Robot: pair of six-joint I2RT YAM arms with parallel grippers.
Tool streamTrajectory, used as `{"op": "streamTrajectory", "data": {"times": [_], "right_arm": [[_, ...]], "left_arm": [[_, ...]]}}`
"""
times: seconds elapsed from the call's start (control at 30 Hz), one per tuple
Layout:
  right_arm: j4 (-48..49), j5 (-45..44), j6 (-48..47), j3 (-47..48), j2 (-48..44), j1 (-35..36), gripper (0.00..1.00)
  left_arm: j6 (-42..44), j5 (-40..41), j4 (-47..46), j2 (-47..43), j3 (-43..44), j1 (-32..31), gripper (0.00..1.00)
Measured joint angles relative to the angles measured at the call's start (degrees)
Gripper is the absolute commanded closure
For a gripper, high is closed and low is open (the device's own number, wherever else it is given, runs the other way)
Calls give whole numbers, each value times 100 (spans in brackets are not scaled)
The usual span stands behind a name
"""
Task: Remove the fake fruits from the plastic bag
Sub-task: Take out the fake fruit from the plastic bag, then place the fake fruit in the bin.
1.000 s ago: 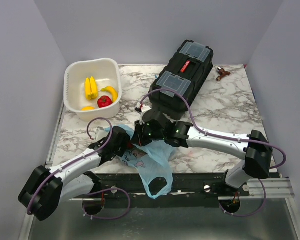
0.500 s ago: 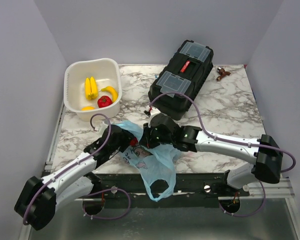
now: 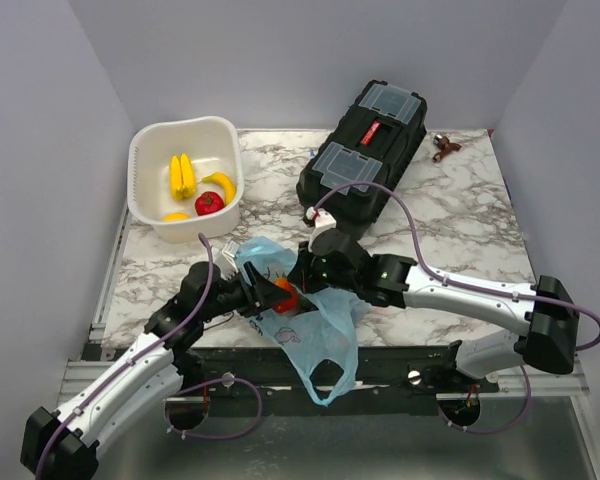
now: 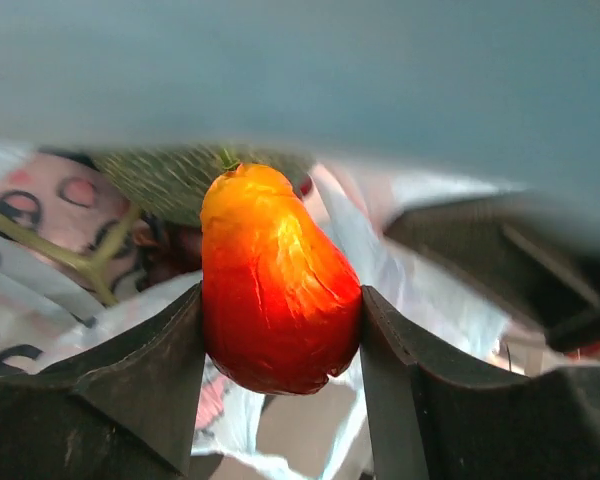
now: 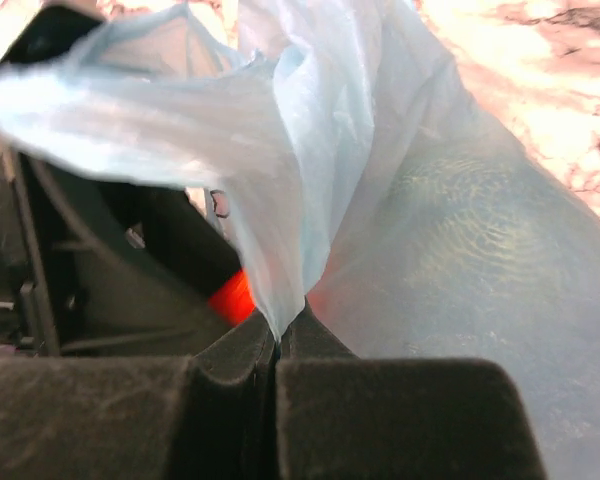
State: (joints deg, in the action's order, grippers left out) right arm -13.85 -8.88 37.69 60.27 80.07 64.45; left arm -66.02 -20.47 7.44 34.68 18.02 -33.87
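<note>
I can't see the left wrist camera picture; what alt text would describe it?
A glossy red-and-orange toy fruit is pinched between the two dark fingers of the left gripper. Behind it lies the plastic bag with cartoon print.

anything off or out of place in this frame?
The plastic bag droops over the near edge of the table, one loop handle hanging off it. A small dark reddish item lies alone at the far right corner beside the black toolbox, away from the fruits in the white tub. Nothing looks spilled or damaged.
</note>
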Motion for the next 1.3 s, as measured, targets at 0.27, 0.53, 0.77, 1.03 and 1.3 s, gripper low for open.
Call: {"op": "streamTrajectory", "data": {"times": [0.27,0.53,0.77,1.03,1.3], "right_arm": [[-192,-874,153,-74,-271,0,99],[-669,-1565,374,-129,-299,-13,99],[-935,-1674,673,-1012,-997,-17,99],[-1008,-1698,726,-1303,-1950,-17,99],[-1073,-1729,614,-1307,-2159,-20,99]], "left_arm": [[509,-1113,498,-868,188,0,62],[1182,-1679,1333,-846,1801,2,65],[2065,-918,2822,-560,3593,2,65],[2870,1683,4083,205,4583,138,71],[3475,2568,3888,1478,4774,1167,72]]}}
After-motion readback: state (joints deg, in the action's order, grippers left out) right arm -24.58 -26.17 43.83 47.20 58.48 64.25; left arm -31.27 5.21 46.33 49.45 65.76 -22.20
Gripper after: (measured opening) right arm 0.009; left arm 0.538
